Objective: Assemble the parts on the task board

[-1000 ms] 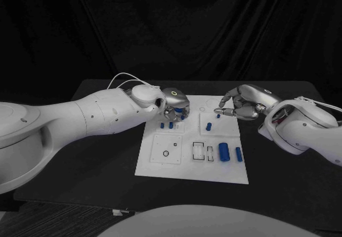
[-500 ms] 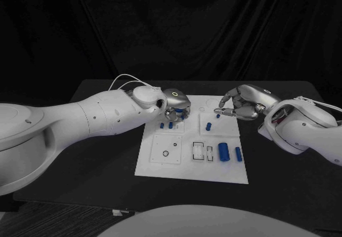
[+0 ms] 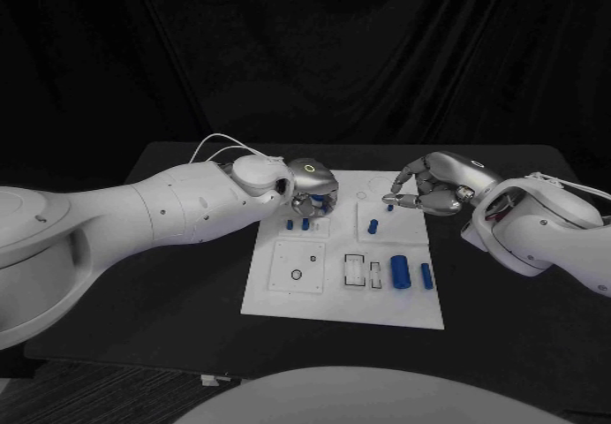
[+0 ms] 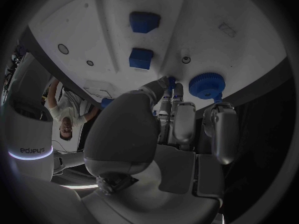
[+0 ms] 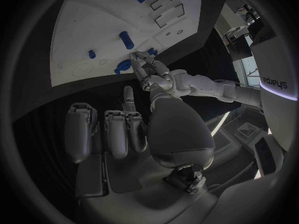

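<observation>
At the board's (image 3: 343,305) 12 o'clock end, the left hand (image 3: 313,189) pinches a gear (image 4: 206,84); the right hand (image 3: 426,185) holds nothing. Assembly looks midway: 2 cylinders (image 3: 401,271) still lie loose.

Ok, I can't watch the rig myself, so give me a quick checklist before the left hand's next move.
1. Left hand over the board's far left corner: ok.
2. Left fingertips pinching a small blue part: ok.
3. Round blue part beside those fingers, uncovered: ok.
4. Two blue pegs upright near the left hand: ok.
5. Right hand apart from the left, over the task board: ok.
6. Right hand's hold on a part: none.
</observation>
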You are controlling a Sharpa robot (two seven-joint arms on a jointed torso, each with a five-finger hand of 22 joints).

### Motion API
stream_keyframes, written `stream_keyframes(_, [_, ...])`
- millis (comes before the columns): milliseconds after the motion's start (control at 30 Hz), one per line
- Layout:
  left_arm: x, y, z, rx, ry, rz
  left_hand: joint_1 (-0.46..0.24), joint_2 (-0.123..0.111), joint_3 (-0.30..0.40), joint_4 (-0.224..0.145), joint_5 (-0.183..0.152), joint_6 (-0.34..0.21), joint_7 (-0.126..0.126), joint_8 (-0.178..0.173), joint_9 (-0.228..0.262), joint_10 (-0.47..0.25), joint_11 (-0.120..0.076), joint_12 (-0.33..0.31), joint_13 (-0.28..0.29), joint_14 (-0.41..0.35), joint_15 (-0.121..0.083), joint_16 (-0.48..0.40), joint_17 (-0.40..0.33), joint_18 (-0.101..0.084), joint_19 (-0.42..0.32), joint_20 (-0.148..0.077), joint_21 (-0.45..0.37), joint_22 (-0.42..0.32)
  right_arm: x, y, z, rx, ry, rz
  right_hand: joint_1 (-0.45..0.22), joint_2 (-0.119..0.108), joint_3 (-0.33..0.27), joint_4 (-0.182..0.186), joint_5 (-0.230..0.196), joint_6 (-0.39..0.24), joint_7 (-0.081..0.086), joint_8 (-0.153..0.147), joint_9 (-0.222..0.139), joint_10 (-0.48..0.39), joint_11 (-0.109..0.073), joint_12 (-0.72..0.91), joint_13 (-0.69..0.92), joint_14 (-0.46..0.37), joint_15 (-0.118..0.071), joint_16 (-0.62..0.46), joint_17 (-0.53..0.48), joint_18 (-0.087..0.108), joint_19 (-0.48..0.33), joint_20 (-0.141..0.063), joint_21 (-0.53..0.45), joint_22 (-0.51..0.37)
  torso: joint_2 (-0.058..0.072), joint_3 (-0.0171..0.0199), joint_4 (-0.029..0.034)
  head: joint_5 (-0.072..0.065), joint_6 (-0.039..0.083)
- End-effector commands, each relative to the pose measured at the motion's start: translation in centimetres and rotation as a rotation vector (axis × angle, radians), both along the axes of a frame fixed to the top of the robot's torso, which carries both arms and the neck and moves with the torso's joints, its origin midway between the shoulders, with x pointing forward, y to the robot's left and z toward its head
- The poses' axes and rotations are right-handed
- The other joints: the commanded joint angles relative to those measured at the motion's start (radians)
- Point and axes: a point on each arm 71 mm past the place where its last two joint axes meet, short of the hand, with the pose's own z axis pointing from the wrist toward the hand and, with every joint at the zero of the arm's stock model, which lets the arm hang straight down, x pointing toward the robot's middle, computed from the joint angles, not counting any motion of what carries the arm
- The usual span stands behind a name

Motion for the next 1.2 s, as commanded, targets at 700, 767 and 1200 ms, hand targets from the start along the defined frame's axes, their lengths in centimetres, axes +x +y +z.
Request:
stream_keyframes(700, [-0.4,3.9,5.0,-0.035,-0.084,-0.002,0.016,0.007,0.002,-0.005,-0.051,0.023,-0.004,0.007,-0.015,0.050,-0.014,-0.026,-0.004,0.025,-0.009,0.011,0.008,0.009,0.007,-0.010,-0.015,0.203,-0.1,-0.1,-0.6,-0.011,0.021,-0.008,0.007,0.004,-0.010,-0.002,0.012,0.006,-0.004,0.020,0.015,0.099,-0.002,0.017,0.268,0.093,0.006,-0.008,0.204,0.023,0.024,0.006,-0.026,0.216,-0.001,0.0022,0.0000,0.005,0.000])
stream_keyframes(767, [-0.3,4.1,5.0,-0.026,-0.076,0.004,0.015,0.007,0.002,-0.004,-0.052,0.023,-0.004,0.007,-0.015,0.049,-0.014,-0.028,-0.004,0.025,-0.009,0.011,0.008,0.009,0.006,-0.010,-0.016,0.203,-0.1,-0.2,-0.7,-0.011,0.022,-0.008,0.007,0.004,-0.010,-0.002,0.012,0.006,-0.004,0.020,0.015,0.099,-0.002,0.017,0.268,0.093,0.006,-0.008,0.204,0.023,0.024,0.006,-0.026,0.216,-0.002,0.0029,-0.0003,0.006,0.000])
stream_keyframes(1200, [0.0,4.5,3.3,-0.005,-0.045,0.034,0.009,0.004,-0.004,0.004,-0.060,0.015,-0.004,0.000,-0.019,0.046,-0.013,-0.036,-0.006,0.021,-0.009,0.006,0.000,0.010,0.005,-0.010,-0.020,0.202,-0.1,-0.3,-0.8,-0.011,0.025,-0.009,0.007,0.004,-0.010,-0.002,0.012,0.006,-0.004,0.020,0.015,0.099,-0.002,0.017,0.268,0.093,0.006,-0.008,0.204,0.023,0.024,0.006,-0.026,0.216,0.001,-0.0018,0.0008,0.003,0.000])
